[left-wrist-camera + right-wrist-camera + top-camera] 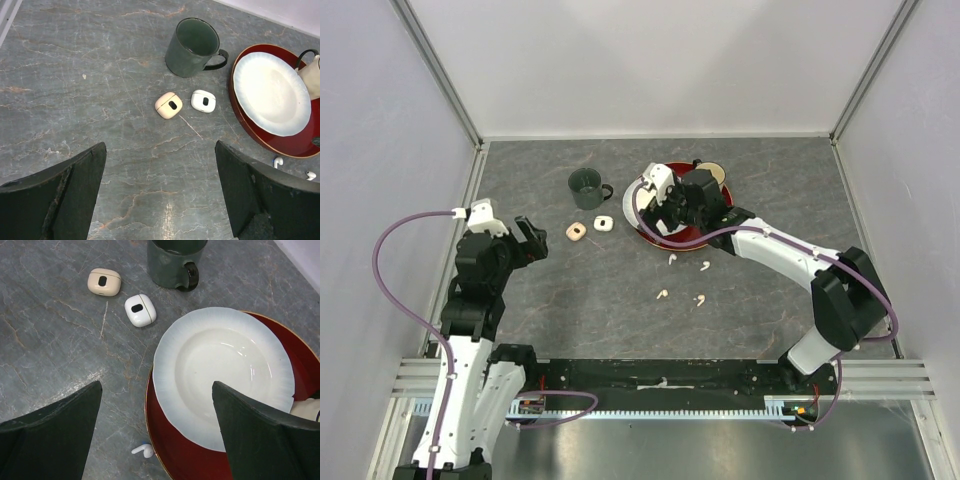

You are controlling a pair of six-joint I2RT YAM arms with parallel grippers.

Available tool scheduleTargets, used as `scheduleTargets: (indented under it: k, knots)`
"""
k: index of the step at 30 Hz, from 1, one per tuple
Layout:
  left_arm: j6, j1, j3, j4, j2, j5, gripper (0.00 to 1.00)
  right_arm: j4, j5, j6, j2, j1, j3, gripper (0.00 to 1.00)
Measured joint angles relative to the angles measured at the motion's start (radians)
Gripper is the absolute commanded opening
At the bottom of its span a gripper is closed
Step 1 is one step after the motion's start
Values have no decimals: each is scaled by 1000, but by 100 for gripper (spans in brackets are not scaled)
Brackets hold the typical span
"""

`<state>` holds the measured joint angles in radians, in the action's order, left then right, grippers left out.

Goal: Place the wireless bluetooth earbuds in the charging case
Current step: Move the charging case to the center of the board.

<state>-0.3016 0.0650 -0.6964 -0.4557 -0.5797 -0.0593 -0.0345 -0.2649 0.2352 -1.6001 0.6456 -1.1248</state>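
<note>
We find the four wireless bluetooth earbuds [672, 259] loose on the table [550, 300], in a small scatter just in front of the red plate [175, 457]. Two lie nearer its rim and two a little closer to the arms (the closer pair looks pale peach, the other white). None sits in a case.

The peach charging case [168, 105] and the white charging case [203, 100] lie side by side, near each other but apart. They are left of the red plate and just in front of the dark green mug [192, 47], each with a small dark mark on top.

A white scalloped plate [225, 365] rests on the red one, overhanging its left rim, and a cream mug [311, 77] stands on the red plate beside it.

The right tool [156, 385] hangs over the white plate's edge, released, jaws spread wide with nothing between them. The left tool [160, 145] is likewise released and empty, over bare table left of the cases.
</note>
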Motion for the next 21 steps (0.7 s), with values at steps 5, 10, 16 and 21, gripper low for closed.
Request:
scheduleTargets:
  k: [5,10,16,21]
  knots:
    - [-5,-36,0,10,-10,43,95,3,1,52,-15,21,-18,98]
    - [-6,-38,6,16,-14,48,95,-47,7,46,-29,31,-19,98]
    - [-6,-38,6,16,-8,48,95,-128,-4,42,-104,33,-55,98]
    - [-7,-38,8,16,0,48,95,-86,-16,68,-182,62,-129,98]
